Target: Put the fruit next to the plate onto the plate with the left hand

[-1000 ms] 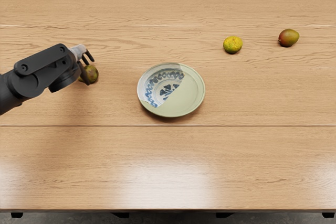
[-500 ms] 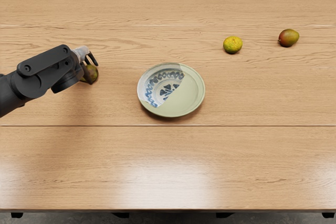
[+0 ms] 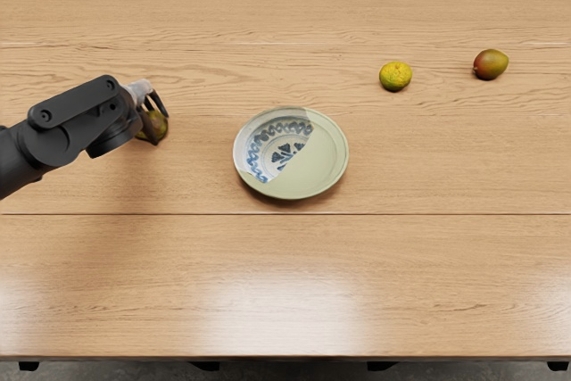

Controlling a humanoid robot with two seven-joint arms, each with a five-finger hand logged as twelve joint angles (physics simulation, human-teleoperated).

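Note:
A small green-brown fruit (image 3: 156,125) lies on the table left of the pale green plate (image 3: 323,163), which has a blue pattern on its left half. My left hand (image 3: 148,113) comes in from the left edge. Its dark fingers are curled around the fruit, which mostly hides behind the wrist and fingers. The fruit still seems to rest on the wood. The plate holds nothing. The right arm does not show.
A yellow-green citrus fruit (image 3: 395,76) and a red-green mango (image 3: 490,63) sit far right at the back of the wooden table (image 3: 285,274). The table's far edge runs along the top of the view.
The fingers have closed in around the fruit. One second ago they were spread above it. The arm has shifted slightly to the right. The fruit has barely moved.

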